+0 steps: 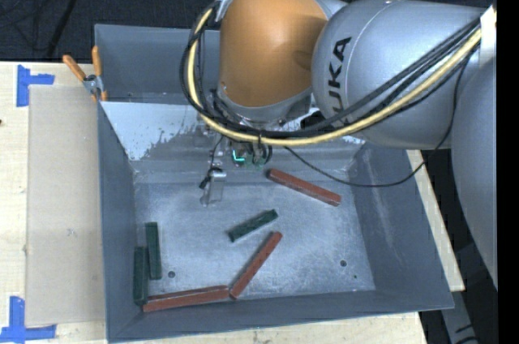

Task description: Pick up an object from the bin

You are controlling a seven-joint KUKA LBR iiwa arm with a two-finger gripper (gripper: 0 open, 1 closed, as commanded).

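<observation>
- Orange cover point(263, 42) on my wrist sat closest to the lens, upper middle of the frame. The silver arm point(389, 66) ran off to the right, and cables point(192, 79) looped round it.
- And your gripper?
- Under that cover my gripper point(212, 188) hung left of centre, above a bare patch of floor and over no bar. Whether it was spread or pressed together I could not tell.
- Which step was that?
- The approach, I judged: nothing picked, nothing lined up beneath me.
- What lay in the bin point(117, 196)?
- Six slim bars, all flat. From the lower edge upward: a long red-brown bar point(186, 298) lay along the lower wall. A pair of dark green bars point(152, 250) lay side by side at lower left. A slanted red-brown bar point(255, 264) seemed to touch the long one's right end. A dark green bar point(252, 225) lay at the centre, apart from the rest. An upper red-brown bar point(304, 187) lay just right of my gripper.
- And the next move?
- I reckoned it called for sliding right over one bar, turning to span its narrow width, then descending. The centre green one looked easiest, being clear on every side.
</observation>
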